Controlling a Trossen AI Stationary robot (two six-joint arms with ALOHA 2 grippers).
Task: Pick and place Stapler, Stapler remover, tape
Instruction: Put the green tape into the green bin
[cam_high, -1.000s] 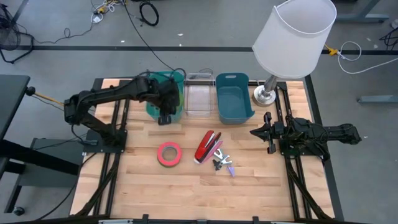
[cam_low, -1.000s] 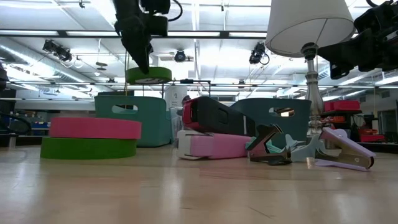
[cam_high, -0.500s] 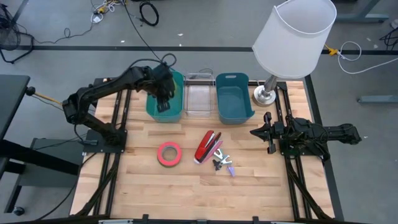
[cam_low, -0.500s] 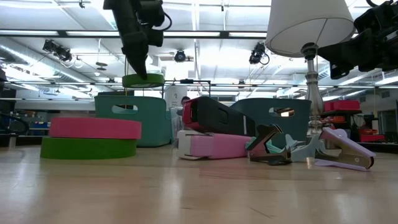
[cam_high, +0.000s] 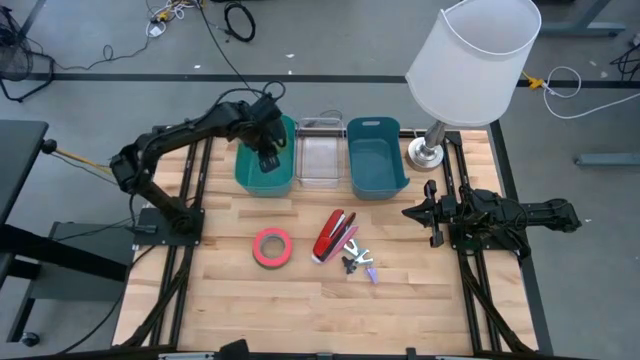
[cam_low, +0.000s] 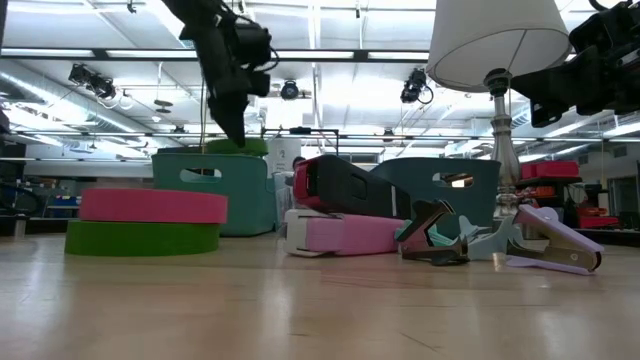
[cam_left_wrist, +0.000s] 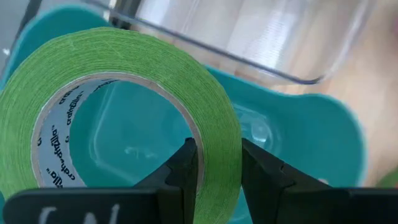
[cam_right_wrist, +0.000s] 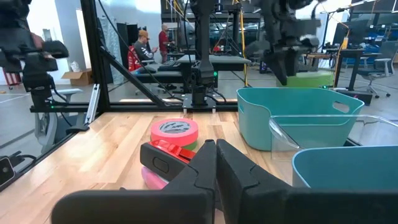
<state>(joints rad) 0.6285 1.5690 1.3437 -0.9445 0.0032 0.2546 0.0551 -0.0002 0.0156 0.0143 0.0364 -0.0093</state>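
My left gripper hangs over the left teal bin, shut on a green tape roll. In the low view the roll just tops the bin's rim. On the table lie a pink tape roll, a red-and-black stapler, a pink stapler and a staple remover with purple handles. My right gripper waits shut above the table's right side, right of the staplers; its fingers show closed. My left gripper pinches the wall of the green tape ring, one finger inside the hole and one finger outside. It comes from above, pointing down. The roll lies roughly flat, lifted clear, over the teal bin's floor.
A clear bin and a second teal bin stand right of the left one along the far edge. A lamp with a white shade stands at the far right corner. People show in the room beyond.
My left gripper, still holding the green tape, has moved from the bin's near rim toward the far edge, over the left teal bin, and has come down, so that the roll has sunk to the bin's rim. The right arm has stayed still.
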